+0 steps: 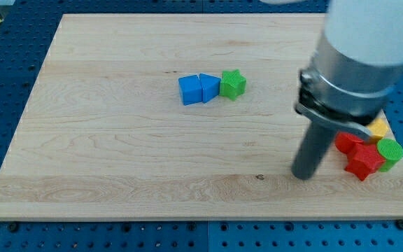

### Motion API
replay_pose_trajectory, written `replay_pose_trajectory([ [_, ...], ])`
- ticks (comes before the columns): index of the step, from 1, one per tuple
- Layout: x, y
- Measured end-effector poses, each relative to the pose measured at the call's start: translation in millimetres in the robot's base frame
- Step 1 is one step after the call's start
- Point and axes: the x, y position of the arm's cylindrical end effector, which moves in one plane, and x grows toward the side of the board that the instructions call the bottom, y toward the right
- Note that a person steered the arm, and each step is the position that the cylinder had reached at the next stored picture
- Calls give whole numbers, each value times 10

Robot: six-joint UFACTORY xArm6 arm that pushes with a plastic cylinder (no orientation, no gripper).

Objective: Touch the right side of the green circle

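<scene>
My tip prob. left of green circle

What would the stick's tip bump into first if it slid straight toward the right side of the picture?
Probably the red star, not the red block beside it. The green circle sits behind them. Depth is hard to judge here.

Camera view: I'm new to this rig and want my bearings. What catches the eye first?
The arm's big grey body fills the view's upper right, my tip resting on the board. Just right of it huddle red blocks, a green circle and a yellow block. Near the centre, two blue blocks touch a green star.
</scene>
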Motion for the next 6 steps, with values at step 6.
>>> replay_pose_trajectory([
  [6, -110, 1541],
])
